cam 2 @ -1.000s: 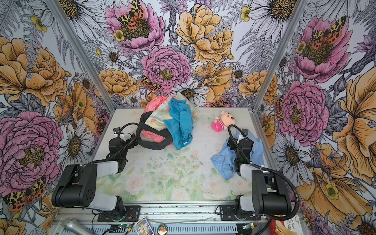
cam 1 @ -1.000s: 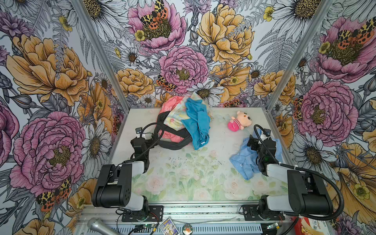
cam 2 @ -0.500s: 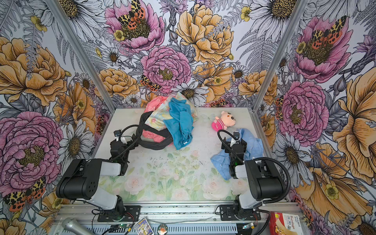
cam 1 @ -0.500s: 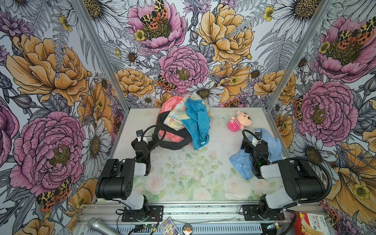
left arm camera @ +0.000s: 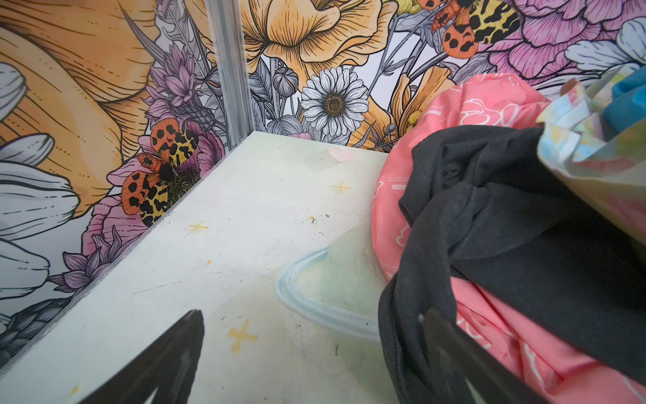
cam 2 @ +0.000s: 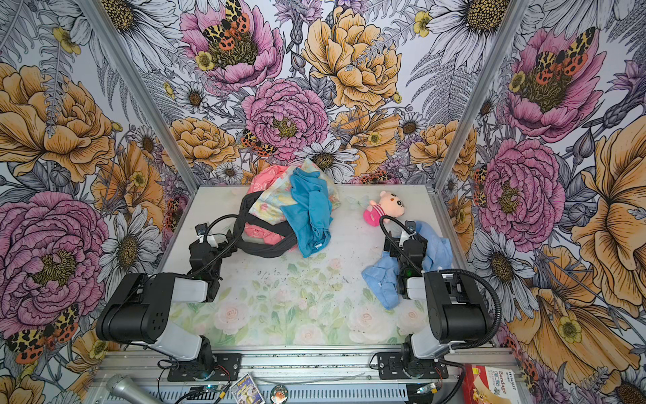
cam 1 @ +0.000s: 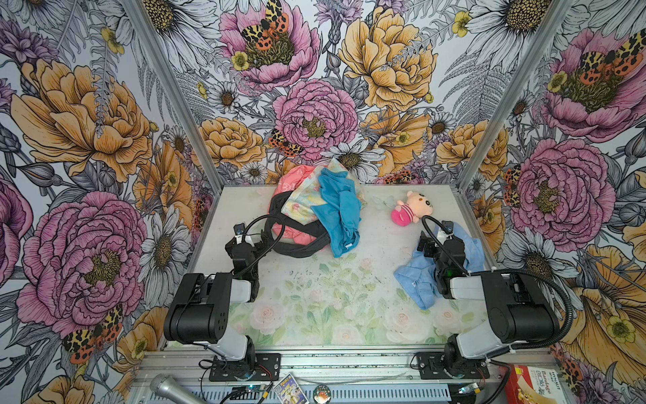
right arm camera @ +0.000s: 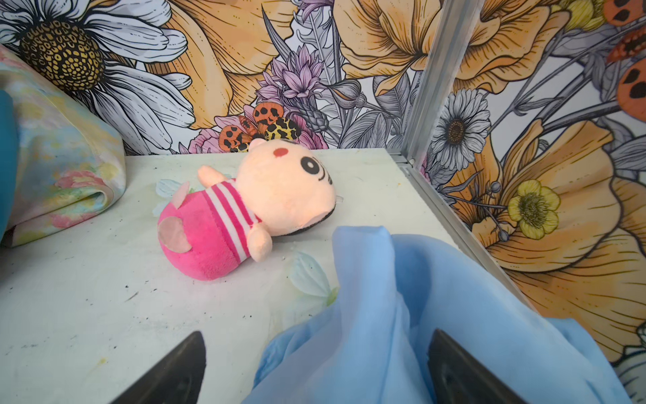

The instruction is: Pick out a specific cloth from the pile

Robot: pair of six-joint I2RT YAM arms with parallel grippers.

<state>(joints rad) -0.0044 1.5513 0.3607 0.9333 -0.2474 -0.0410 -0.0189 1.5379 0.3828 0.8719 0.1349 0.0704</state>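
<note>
The cloth (cam 1: 416, 280) (cam 2: 379, 280), pale sky-blue and crumpled, lies on the table's right side, apart from the pile. My right gripper (cam 1: 437, 241) (cam 2: 405, 241) hovers low over it, open. In the right wrist view a raised fold of the cloth (right arm camera: 402, 314) stands loose between the spread fingers of the right gripper (right arm camera: 316, 335). The pile (cam 1: 314, 213) (cam 2: 286, 210) of teal, coral-pink, floral and black pieces sits at the back centre. My left gripper (cam 1: 244, 241) (left arm camera: 313, 316) stands open at the pile's (left arm camera: 489, 227) left edge, one finger over a black strap (left arm camera: 402, 332).
A pink plush toy (cam 1: 412, 210) (right arm camera: 244, 217) lies behind the cloth near the back right. Floral walls with metal corner posts (left arm camera: 227, 70) (right arm camera: 430, 80) close in the table (cam 1: 314, 297) on three sides. A microphone (cam 1: 167, 384) and a red box (cam 1: 535, 384) lie on the front rail.
Both arms have shifted their elbows a little. The right gripper stays open over the cloth, which has hardly moved. The pile is unchanged.
</note>
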